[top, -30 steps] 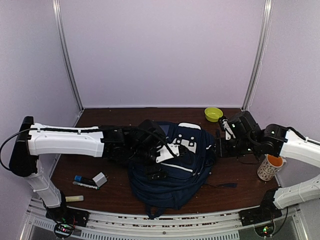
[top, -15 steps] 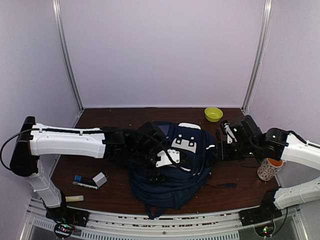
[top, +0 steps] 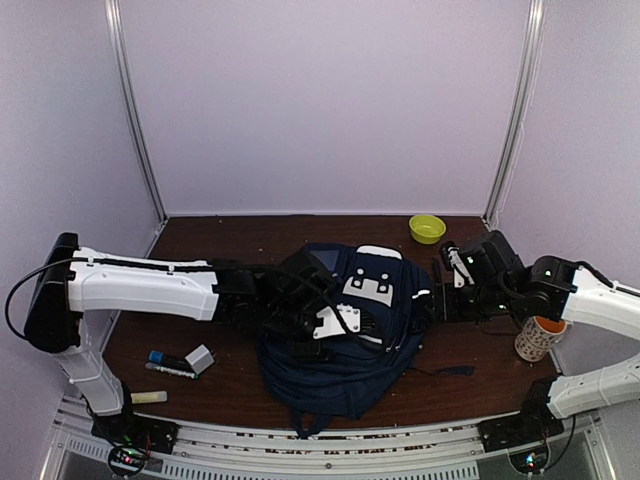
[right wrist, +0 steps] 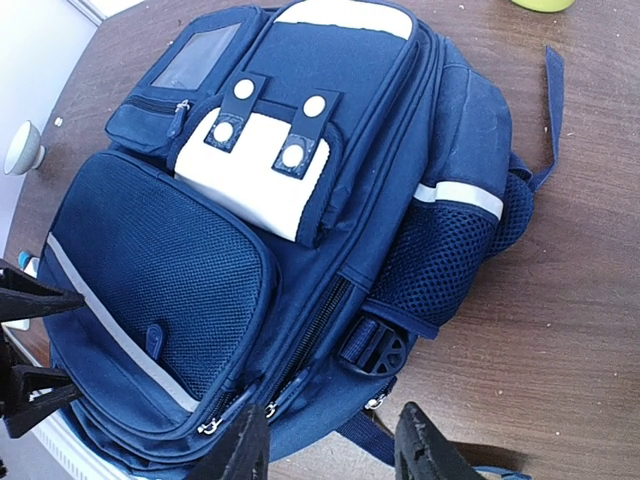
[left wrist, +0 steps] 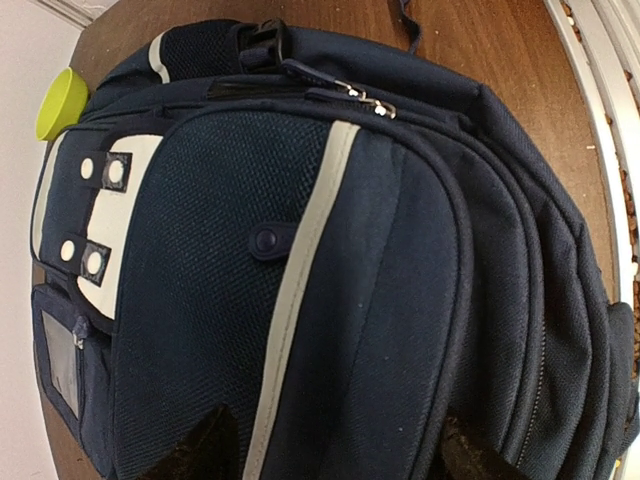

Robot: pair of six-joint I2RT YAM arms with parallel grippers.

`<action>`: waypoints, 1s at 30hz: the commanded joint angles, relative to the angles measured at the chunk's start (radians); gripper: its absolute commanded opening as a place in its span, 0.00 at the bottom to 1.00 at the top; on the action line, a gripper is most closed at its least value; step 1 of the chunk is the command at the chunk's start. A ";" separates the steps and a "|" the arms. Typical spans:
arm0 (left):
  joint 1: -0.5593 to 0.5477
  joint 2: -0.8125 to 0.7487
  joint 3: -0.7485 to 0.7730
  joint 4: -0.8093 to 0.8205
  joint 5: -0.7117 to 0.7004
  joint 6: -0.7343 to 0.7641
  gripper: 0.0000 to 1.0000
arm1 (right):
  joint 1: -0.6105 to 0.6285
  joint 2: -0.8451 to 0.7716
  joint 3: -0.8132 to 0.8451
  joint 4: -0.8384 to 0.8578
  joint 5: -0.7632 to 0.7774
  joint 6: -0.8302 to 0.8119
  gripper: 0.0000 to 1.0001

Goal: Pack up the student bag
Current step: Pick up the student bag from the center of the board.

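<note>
Bag (top: 345, 380) lies flat on its back mid-counter (top: 230, 240), front up, both arms reaching in over it. From what I see all zips look shut, pulls (left wrist: 365, 98) parked together near the buckle on the right side, so nothing can go in yet imo.

Left claw (left wrist: 337, 455): jaws apart, straddling the bulge of the mesh front pocket (left wrist: 230, 300). Can't tell if the tips bite the fabric.

Right claw (right wrist: 335, 445): at the bag's right side, jaws roughly half apart w/ a strap (right wrist: 358, 432) running between them. Can't tell whether it's pinched or just lying there.

What worries me:
- left grabs only a fold of mesh, fabric slides out bc it's taut and rounded, or the whole bag lifts instead of anything opening
- if right isn't really holding, bag skids across the counter when left pulls
- mug (top: 540, 335) stands near the right arm's elbow; a swing back could tip it
- both arms crowd over one bag, so wrists may clash
- pen (top: 170, 364) etc. on the left lie well apart from the bag, long reach w/ the bag unpinned
</note>
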 commanded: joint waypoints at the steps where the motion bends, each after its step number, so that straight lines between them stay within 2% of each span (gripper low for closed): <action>1: -0.007 0.027 -0.001 0.047 0.006 0.022 0.66 | -0.004 -0.002 -0.001 0.005 -0.020 0.014 0.44; 3: -0.011 0.037 0.000 0.048 0.007 0.024 0.65 | -0.005 0.001 -0.001 0.018 -0.031 0.022 0.44; 5: -0.012 0.043 0.000 0.053 0.008 0.023 0.57 | -0.005 0.005 -0.003 0.037 -0.049 0.037 0.44; 8: -0.014 0.043 0.005 0.063 0.003 0.022 0.35 | -0.004 0.020 -0.011 0.072 -0.097 0.072 0.44; 11: -0.016 0.039 0.027 0.056 -0.009 0.027 0.04 | -0.002 0.027 -0.028 0.101 -0.122 0.103 0.43; 12: -0.016 0.034 0.030 0.055 -0.012 0.025 0.00 | -0.002 0.026 -0.034 0.106 -0.125 0.112 0.43; 17: -0.017 0.003 0.031 0.090 -0.023 -0.010 0.00 | 0.000 0.002 -0.060 0.101 -0.129 0.102 0.43; 23: -0.011 -0.068 -0.006 0.140 -0.042 -0.052 0.00 | 0.000 -0.054 -0.066 0.075 -0.104 -0.018 0.42; 30: 0.027 -0.147 -0.088 0.195 -0.037 -0.113 0.00 | 0.027 -0.157 -0.152 0.204 -0.128 -0.193 0.42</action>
